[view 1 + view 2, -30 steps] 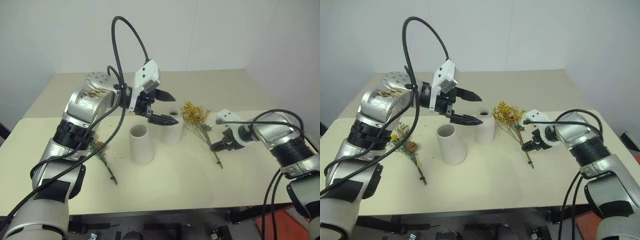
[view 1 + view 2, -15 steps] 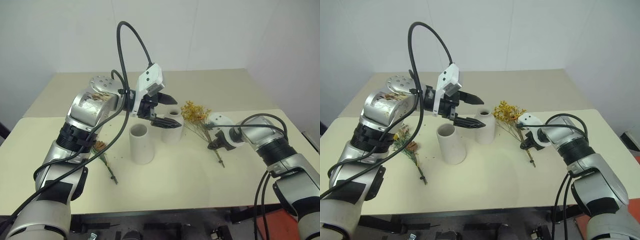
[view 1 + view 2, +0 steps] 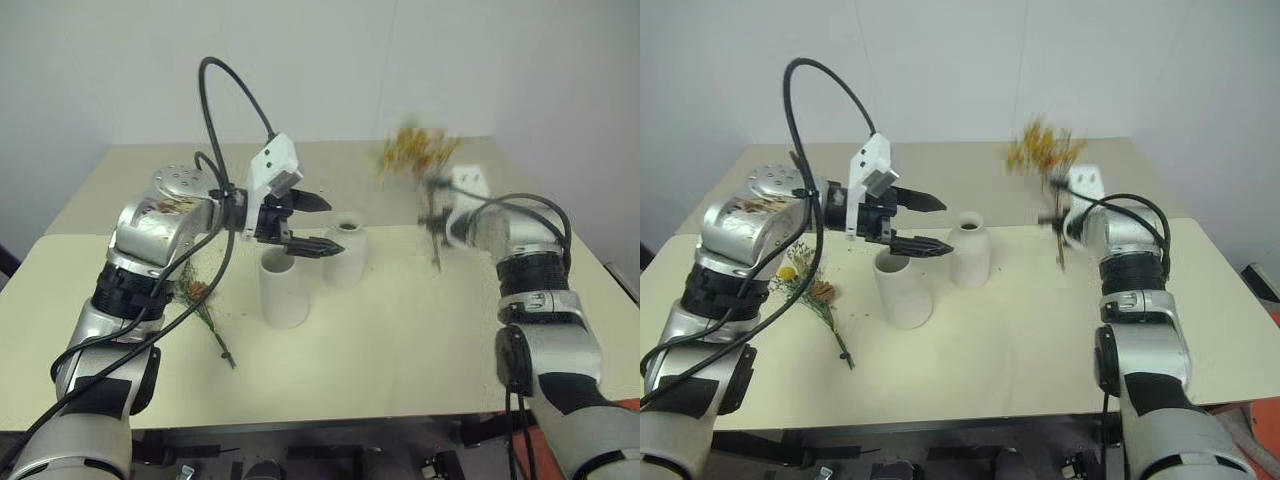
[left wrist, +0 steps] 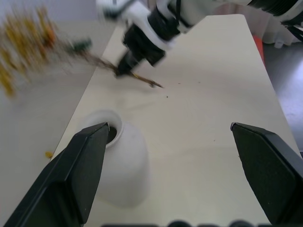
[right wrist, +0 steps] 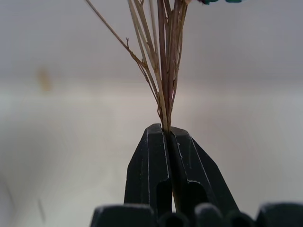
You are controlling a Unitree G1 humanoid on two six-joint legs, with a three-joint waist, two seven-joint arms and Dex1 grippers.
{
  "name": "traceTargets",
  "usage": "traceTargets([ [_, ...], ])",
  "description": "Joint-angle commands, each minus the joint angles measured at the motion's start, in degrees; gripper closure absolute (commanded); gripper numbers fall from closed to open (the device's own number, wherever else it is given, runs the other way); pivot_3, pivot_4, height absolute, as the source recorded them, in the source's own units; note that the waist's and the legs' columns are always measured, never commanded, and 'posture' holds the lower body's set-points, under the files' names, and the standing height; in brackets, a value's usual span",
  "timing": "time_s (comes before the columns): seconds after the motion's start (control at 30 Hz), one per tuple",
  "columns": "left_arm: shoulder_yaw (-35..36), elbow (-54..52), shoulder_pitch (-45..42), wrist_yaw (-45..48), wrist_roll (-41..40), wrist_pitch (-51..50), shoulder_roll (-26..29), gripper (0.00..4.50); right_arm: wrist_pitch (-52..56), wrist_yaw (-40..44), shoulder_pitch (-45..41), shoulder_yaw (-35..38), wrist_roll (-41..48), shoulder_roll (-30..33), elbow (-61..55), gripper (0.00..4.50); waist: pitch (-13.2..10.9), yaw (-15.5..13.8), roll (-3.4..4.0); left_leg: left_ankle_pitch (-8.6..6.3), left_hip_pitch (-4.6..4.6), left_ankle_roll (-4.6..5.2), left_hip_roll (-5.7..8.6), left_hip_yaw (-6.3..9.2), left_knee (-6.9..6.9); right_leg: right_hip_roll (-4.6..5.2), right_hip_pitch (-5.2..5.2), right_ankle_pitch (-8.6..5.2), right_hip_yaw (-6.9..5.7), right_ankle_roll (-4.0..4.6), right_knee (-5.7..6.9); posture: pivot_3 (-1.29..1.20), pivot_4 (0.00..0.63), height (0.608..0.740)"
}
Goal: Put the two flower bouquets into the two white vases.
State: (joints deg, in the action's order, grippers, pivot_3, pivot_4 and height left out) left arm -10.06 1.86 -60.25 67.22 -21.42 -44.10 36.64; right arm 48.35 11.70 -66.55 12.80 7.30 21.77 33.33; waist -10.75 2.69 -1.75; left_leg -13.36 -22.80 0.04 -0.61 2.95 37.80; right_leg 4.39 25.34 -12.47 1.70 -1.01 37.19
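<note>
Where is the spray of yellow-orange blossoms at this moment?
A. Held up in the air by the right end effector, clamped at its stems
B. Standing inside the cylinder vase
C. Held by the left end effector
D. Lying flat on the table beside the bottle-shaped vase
A: the right end effector is shut on the thin brown stems, and the yellow-orange spray is up in the air, above the table.

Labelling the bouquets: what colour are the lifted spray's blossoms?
Yellow-orange blossoms on thin brown stems; the right eye view shows them best.

Two white vases (image 3: 300, 275), two flower bouquets (image 3: 415, 150), one table (image 3: 400, 330), and two end effectors (image 3: 318, 224).
</note>
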Motion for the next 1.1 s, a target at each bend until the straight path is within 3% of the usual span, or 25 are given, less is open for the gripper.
traceTargets([
  [0.03, 1.78, -2.28, 0.19, -1.11, -0.56, -0.26, 0.91, 0.00, -5.81, -0.74, -1.39, 8.11, 8.44, -3.47, -9.05, 4.49, 0.00, 0.01, 0.00, 0.00, -0.02, 0.00, -0.01, 0.01, 0.00, 0.00, -0.01, 0.02, -0.01, -0.02, 0.02, 0.00, 0.150, 0.740],
  [0.3, 2.65, -3.58, 1.61, -3.33, -1.43, -2.08, 1.62, 0.00, -13.21, 8.72, 1.67, 4.39, 16.22, -10.10, -20.19, 4.49, 0.00, 0.06, 0.04, 0.00, -0.02, 0.00, 0.01, 0.01, 0.01, -0.01, -0.06, 0.10, -0.01, -0.12, 0.10, 0.00, 0.150, 0.740],
  [0.5, 2.81, -4.73, 2.33, -4.46, -2.16, -3.23, 2.21, 0.00, -16.55, 11.00, 6.26, -2.79, 13.79, -12.25, -23.87, 4.49, 0.00, 0.07, 0.04, 0.00, -0.03, 0.00, 0.01, 0.01, 0.01, -0.01, -0.06, 0.10, -0.01, -0.12, 0.10, 0.00, 0.150, 0.740],
  [1.1, 2.39, -4.22, 1.27, -7.58, -2.32, -7.69, 1.64, 0.00, -21.72, 9.53, 9.53, -6.92, 11.82, -12.62, -24.74, 4.49, 0.00, 0.10, 0.05, 0.00, 0.02, 0.00, 0.01, 0.01, 0.01, -0.02, -0.08, 0.10, 0.00, -0.12, 0.10, 0.00, 0.150, 0.740],
])
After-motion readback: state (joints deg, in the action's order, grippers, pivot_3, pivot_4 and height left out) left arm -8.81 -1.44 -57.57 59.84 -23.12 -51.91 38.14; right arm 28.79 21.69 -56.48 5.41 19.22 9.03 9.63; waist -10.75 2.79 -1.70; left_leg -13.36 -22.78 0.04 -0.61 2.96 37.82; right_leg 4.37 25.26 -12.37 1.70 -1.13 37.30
